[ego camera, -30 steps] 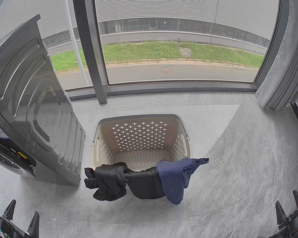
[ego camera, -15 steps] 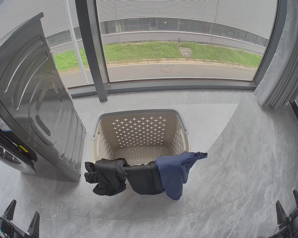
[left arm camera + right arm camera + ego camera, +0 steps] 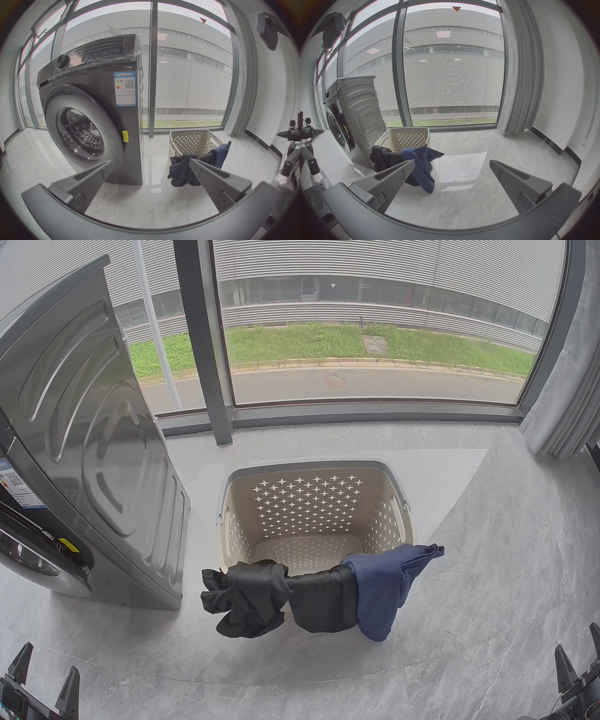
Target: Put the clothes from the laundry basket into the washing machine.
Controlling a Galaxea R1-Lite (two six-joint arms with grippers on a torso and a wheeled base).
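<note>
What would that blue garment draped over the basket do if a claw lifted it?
Probably floppy: the blue garment droops in folds over the laundry basket's rim, so it should sag. Likely light, being thin cloth. It lies against the black clothes, which might drag along.

Open floor (image 3: 475, 590) before basket (image 3: 306, 509); clothes (image 3: 325, 602) drape near rim; washing machine (image 3: 94, 446) close left.

The left gripper (image 3: 151, 163) hung low over the floor, jaws spread wide, nothing between them. Beyond it stood the washer (image 3: 103, 93), its drum (image 3: 82, 132) showing through the round front. Just beside the washer, by the window, sat the basket (image 3: 195, 140). A black garment (image 3: 182, 170) and a blue garment (image 3: 221, 154) lay draped over its near rim.
</note>
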